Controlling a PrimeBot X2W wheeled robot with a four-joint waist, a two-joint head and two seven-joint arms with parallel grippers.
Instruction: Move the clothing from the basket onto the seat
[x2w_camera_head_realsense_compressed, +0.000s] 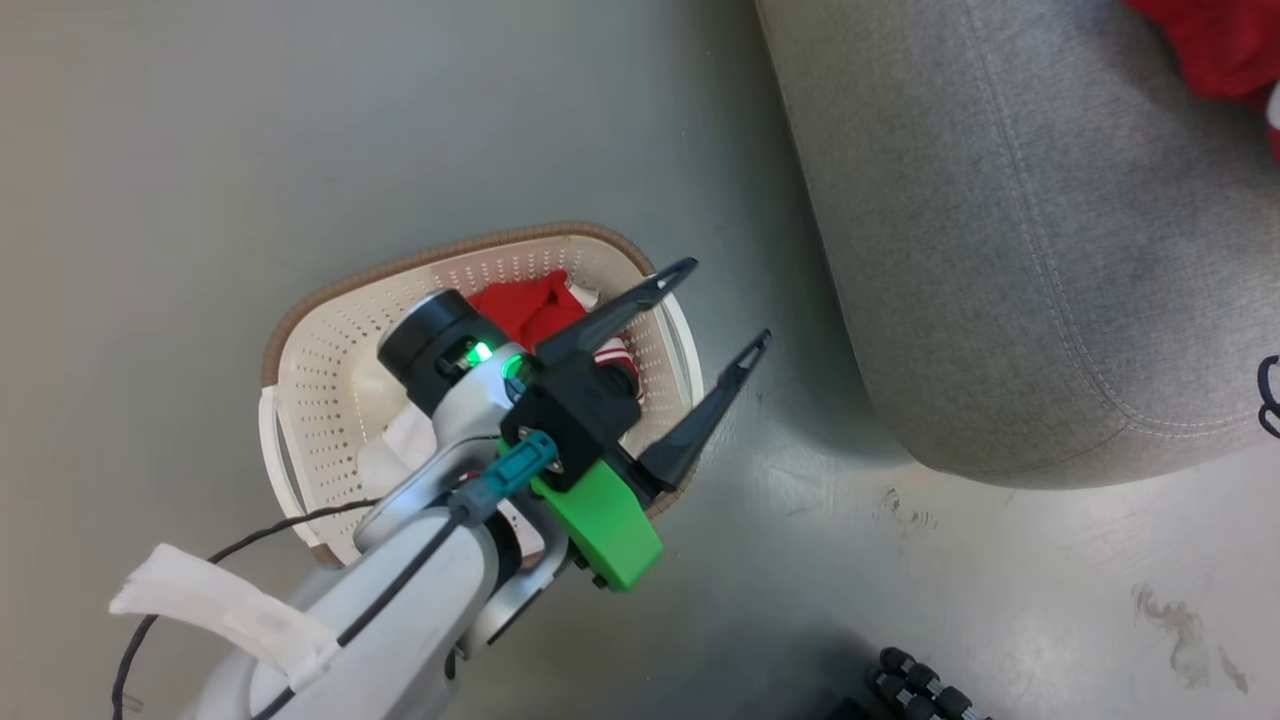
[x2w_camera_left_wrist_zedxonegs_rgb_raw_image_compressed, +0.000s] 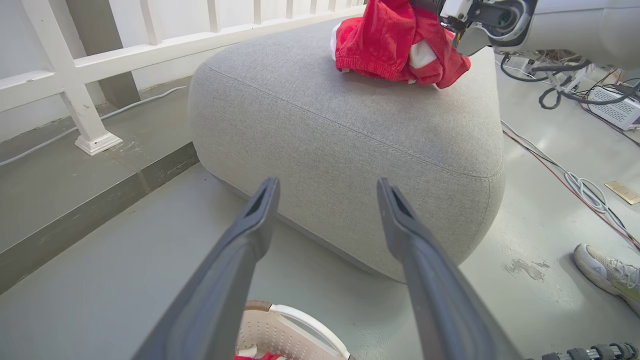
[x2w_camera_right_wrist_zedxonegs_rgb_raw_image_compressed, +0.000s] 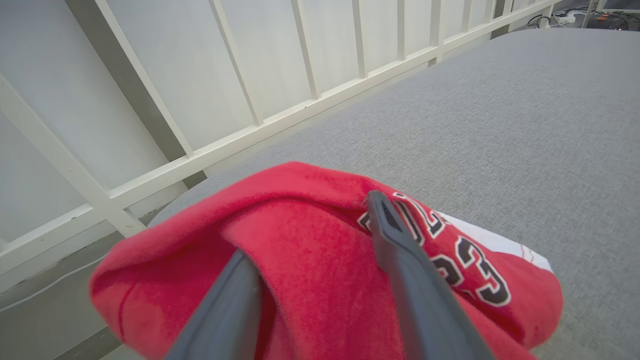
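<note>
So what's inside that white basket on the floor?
Red clothing with striped trim lies in the basket, plus some white fabric nearer the robot. The left arm hangs over the middle, so whatever lies beneath it is hidden.

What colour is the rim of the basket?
Brown rim on the cream-white basket; head view shows it best.

Head looks steeply down; both wrists (right very close) face the seat (x2w_camera_left_wrist_zedxonegs_rgb_raw_image_compressed: 350, 150).
</note>
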